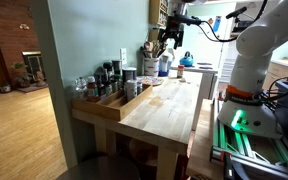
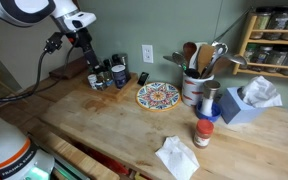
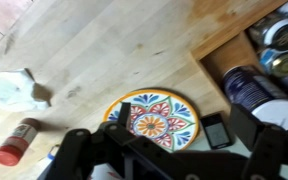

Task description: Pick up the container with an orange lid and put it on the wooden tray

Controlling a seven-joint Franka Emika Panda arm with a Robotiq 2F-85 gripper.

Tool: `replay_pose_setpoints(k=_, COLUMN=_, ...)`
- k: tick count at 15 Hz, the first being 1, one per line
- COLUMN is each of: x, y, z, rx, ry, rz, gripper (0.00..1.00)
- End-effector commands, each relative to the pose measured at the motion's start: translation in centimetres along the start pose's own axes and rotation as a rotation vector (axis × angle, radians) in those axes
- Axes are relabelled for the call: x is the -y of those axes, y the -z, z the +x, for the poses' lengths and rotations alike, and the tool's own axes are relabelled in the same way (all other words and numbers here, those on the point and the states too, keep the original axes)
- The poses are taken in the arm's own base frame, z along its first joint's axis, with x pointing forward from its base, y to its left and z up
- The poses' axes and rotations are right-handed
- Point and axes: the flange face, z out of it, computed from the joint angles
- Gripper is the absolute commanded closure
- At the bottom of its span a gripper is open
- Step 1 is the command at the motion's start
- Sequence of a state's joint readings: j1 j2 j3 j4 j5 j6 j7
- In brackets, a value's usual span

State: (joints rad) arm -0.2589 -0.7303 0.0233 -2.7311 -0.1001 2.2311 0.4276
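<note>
1. The container with an orange lid (image 2: 203, 134) is a small, slim jar. It stands upright on the bare tabletop toward the near right in an exterior view, and the wrist view catches it at lower left (image 3: 14, 143). A crumpled white napkin (image 2: 174, 157) lies just beside it and a metal cup (image 2: 210, 99) stands just behind.
2. From where I stand it looks light and rigid. Its smooth round body could slip, and it is tall for its foot, so a sideways nudge may tip it. The best hold seems to be across the body just under the lid, where the lid's rim would stop it sliding down.
3. The napkin is soft and close, so a finger coming down on that side could snag it. The cup and the blue tissue box (image 2: 246, 102) crowd the far side.
4. The gripper (image 2: 89, 58) hangs well apart from the jar, over the far left of the table. In the wrist view its fingers are spread wide (image 3: 169, 155) with nothing between them, and the painted plate (image 3: 154, 118) lies below.
5. The wooden tray (image 1: 104, 108) runs along one table edge and is crowded with jars (image 1: 109, 78). I cannot tell which compartment has room.
</note>
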Motion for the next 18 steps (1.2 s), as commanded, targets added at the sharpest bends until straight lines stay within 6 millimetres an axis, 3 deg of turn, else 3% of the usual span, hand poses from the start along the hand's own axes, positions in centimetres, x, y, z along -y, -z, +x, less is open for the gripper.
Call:
replay_pose_setpoints(k=1, x=-7.2, y=-2.3, z=2.6, rx=-0.044, ry=-0.076, rz=-0.068, gripper=0.00)
replay_pose_setpoints(k=5, x=-14.6, y=-5.0, z=5.1, rx=-0.072, ry=-0.184, rz=-0.106, gripper=0.00)
replay_pose_setpoints(k=8, x=-18.4, y=-7.4, z=6.2, rx=-0.090, ry=-0.322, rz=-0.150, gripper=0.00)
replay_pose_setpoints(k=9, x=-16.9, y=-5.6, z=5.2, rx=-0.091, ry=-0.262, rz=-0.115, gripper=0.00)
replay_pose_setpoints(k=11, x=-18.3, y=-6.9, z=5.6, rx=-0.086, ry=-0.303, rz=-0.129, gripper=0.00)
replay_pose_setpoints(k=18, x=-18.4, y=-7.3, z=6.7, rx=-0.092, ry=-0.334, rz=-0.136, gripper=0.00)
